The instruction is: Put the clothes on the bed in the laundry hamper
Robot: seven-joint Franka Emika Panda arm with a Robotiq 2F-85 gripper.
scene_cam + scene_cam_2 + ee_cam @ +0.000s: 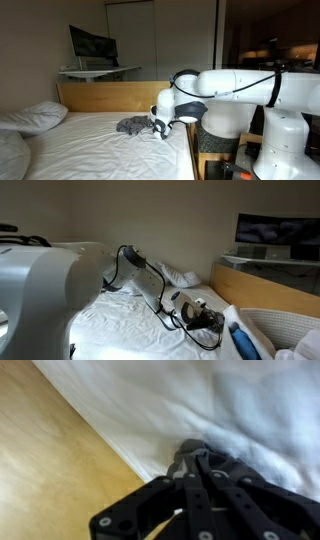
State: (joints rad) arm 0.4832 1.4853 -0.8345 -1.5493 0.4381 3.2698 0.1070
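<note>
Clothes in play: one grey garment (128, 125), crumpled on the bed (100, 150) and spreading away from the claw (160, 124) towards the pillow (35, 117). The claw is down at the sheet with its jaws pressed together, and in the wrist view a dark grey bunch (184, 451) sits right at the tips, so I call that a pinch on the garment's near edge (a small bite, by the look of it). The wooden side board (40, 475) runs just beside the claw, and the hamper (287, 326) waits near it, beyond the bed's edge.

Now the risks. That thin pinch could slip on the lift, since most of the cloth lies outside the jaws and its weight will pull. The sheet (260, 405) is right under the tips; if a fold of it is caught too, it will drag up with the garment. A trailing end could snag on the board or drape over the hamper's rim instead of dropping in. Any white clothes I cannot pick out against the sheet.
</note>
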